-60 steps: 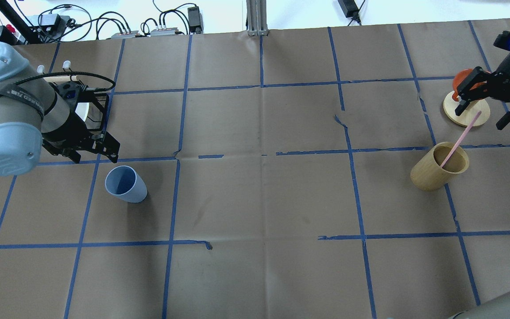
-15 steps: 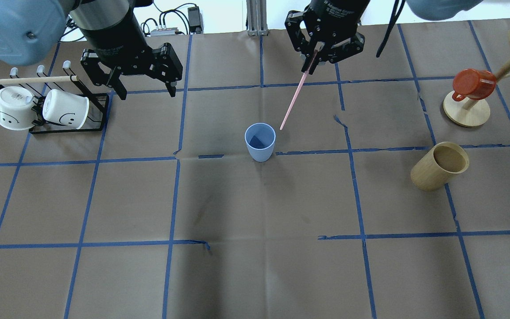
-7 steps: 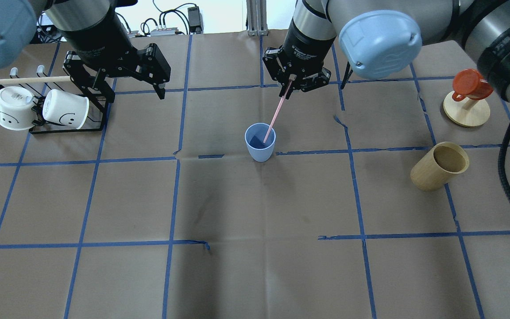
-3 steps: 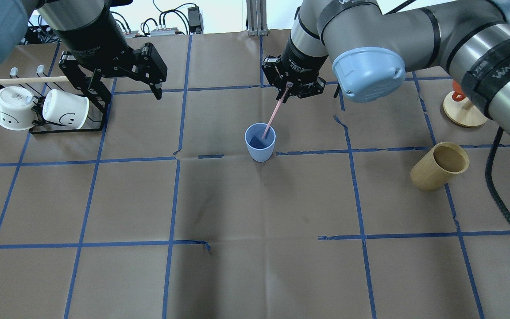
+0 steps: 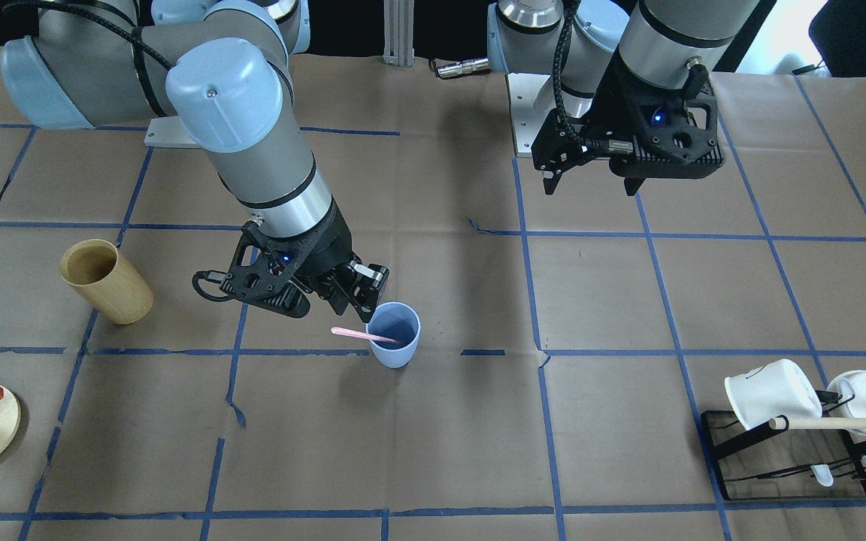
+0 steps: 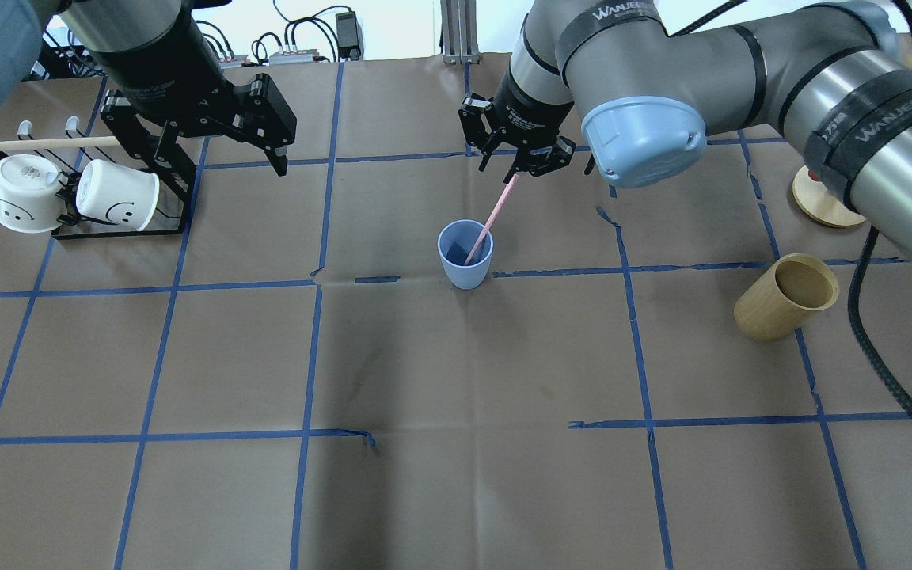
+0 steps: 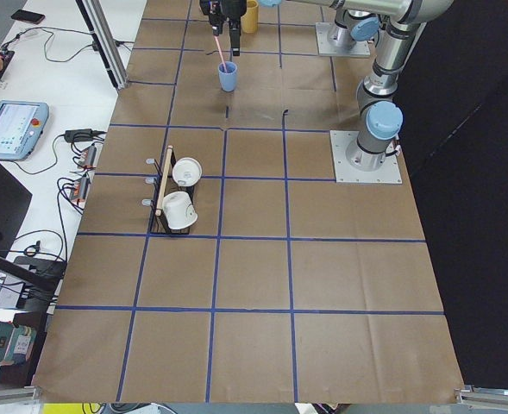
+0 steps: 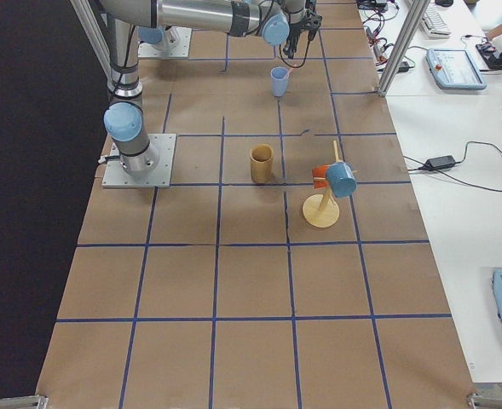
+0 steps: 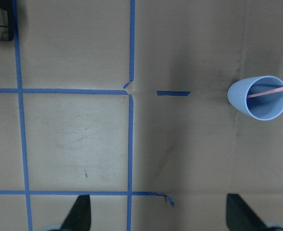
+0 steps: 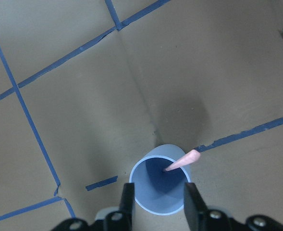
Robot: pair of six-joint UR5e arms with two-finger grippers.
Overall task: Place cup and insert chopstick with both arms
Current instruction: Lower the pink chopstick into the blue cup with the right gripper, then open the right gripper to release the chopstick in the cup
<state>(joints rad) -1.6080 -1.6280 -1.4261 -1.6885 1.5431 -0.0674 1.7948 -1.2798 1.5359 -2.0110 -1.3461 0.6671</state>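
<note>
Blue cup [image 6: 465,255] upright near the middle of the counter [image 6: 456,475], just beside a blue tape line. Pink chopstick [image 6: 491,222] inside it, lower end down in the cup, shaft leaning on the rim, upper end sticking out.

Right fingers [image 10: 127,197] close above the cup, parted, nothing between them, clear of the chopstick's top. Left fingers [image 9: 81,214] spread wide and empty, raised, well apart from the cup.

Black rack [image 6: 119,229] with two white smiley cups [image 6: 115,204] on the left. Wooden tumbler [image 6: 784,297] on the right.
</note>
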